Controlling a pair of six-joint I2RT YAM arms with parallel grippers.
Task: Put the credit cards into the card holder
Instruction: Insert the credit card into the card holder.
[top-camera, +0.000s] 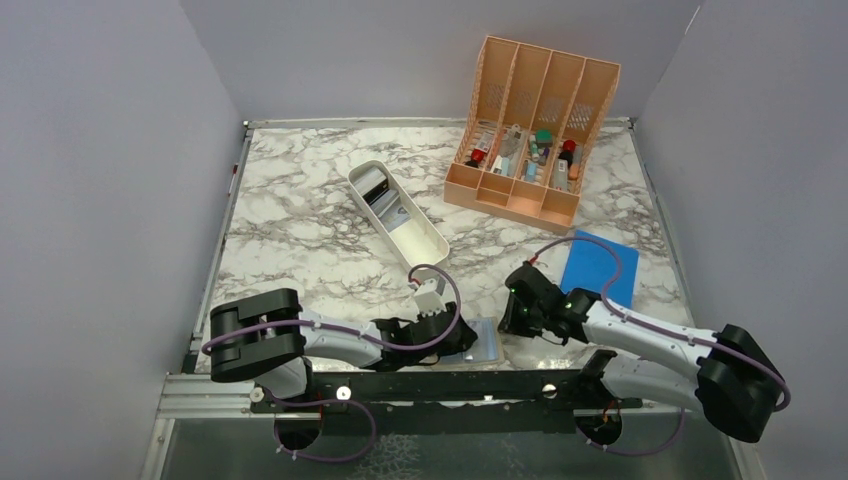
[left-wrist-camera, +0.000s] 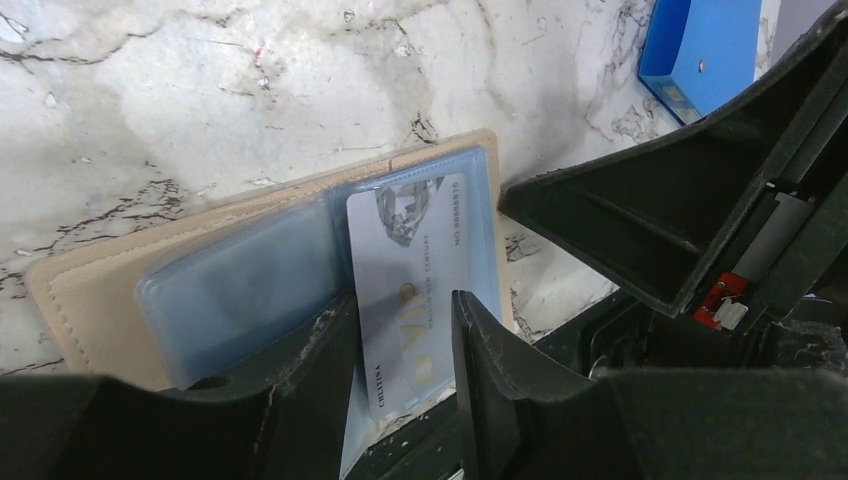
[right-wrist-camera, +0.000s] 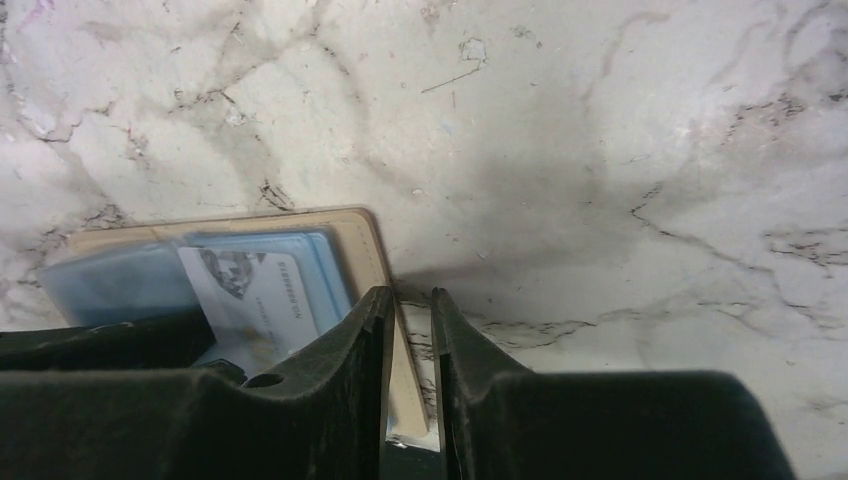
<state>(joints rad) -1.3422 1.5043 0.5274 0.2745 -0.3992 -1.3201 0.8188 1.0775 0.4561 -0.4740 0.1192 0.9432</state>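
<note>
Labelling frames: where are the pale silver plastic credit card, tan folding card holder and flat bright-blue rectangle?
Pale silver plastic credit card (left-wrist-camera: 410, 260): left wrist view, printed face.
Tan folding card holder (left-wrist-camera: 90, 290): left wrist view, bare tan border.
Flat bright-blue rectangle (top-camera: 590, 268): top view, centre.

1 high rear camera looks down on the whole table (top-camera: 300, 230); 2 wrist cameras sit close, both showing the card holder (left-wrist-camera: 90, 290) lower left.

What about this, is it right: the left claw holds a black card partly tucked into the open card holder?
Not quite: the left wrist view shows the card is pale silver-white, not black. The left claw does hold it, partly tucked into the open card holder.
</note>
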